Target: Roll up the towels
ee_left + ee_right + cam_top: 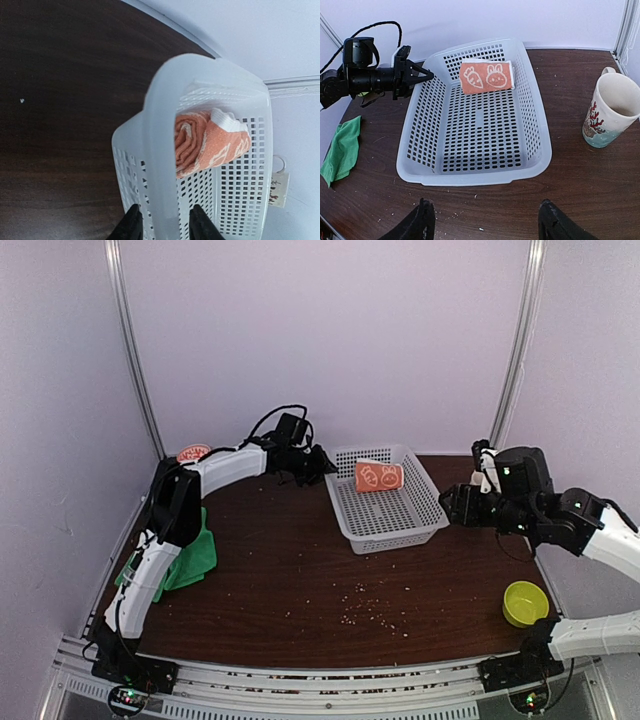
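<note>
Orange towel [486, 76]: rolled, lying inside the white basket [420, 150] against its far wall. I judge this one done. Only the cloth's own friction holds the roll, so you should avoid knocking the basket.

Green towel [195, 555]: a loose, unrolled heap on the table [300, 570] at the left edge, just beside the left arm and well apart from the basket.

Left gripper [165, 207]: jaws parted, one finger on either side of the basket rim near its far left corner. I see no pinch on the rim.

Right gripper [487, 225]: jaws spread wide with nothing between them, on the basket's right side near the mug [612, 112].

Handling: expect the green cloth to be light and limp, with enough grip not to slip. It will probably sag and bunch wherever you lift it. Take it at a corner or hem, fingertips low to the table; a grab at the middle likely raises only a wad. You probably need it spread flat first, with one gripper pinning an edge while the other turns the cloth over.
</note>
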`<state>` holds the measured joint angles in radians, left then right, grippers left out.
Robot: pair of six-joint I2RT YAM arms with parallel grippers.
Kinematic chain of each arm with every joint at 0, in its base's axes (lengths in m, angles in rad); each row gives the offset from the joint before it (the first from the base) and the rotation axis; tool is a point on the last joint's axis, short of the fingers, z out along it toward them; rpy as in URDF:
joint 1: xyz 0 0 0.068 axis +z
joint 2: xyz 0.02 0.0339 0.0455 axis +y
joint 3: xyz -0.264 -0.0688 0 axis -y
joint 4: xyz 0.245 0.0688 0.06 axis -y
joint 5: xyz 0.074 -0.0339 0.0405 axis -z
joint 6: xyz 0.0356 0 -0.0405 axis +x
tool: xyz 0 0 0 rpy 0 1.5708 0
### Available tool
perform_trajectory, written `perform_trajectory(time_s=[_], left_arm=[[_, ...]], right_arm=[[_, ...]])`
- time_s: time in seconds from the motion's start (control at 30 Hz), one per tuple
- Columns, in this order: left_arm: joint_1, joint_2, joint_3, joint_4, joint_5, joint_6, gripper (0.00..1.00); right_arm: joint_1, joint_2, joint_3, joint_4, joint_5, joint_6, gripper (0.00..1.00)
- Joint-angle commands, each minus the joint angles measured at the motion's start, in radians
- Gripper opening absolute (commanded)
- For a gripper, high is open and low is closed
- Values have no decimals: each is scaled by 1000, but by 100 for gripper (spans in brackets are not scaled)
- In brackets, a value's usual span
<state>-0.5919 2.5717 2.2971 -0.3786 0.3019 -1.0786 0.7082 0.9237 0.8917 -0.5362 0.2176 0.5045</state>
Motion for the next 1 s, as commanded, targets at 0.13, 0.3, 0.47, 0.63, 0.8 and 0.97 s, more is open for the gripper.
perform_trajectory(time_s=[0.13,0.3,0.47,0.63,0.8,0.97], left_arm=[[4,-96,-101,69,1,26,61],[4,-376,-375,106,-31,66,96],[6,-657,-608,68,-108,126,98],[8,-929,-847,-67,-268,205,98],[36,-1176,-1074,-234,-475,249,98],[146,-1419,-1316,-312,-571,227,98]], right_arm=[[-4,-21,-3,18,-32,2,71],[12,13,-36,73,-174,9,71],[132,101,-73,127,-220,27,70],[264,219,-79,244,-240,122,69],[262,382,-118,411,-246,251,68],[167,495,-95,500,-254,298,68]])
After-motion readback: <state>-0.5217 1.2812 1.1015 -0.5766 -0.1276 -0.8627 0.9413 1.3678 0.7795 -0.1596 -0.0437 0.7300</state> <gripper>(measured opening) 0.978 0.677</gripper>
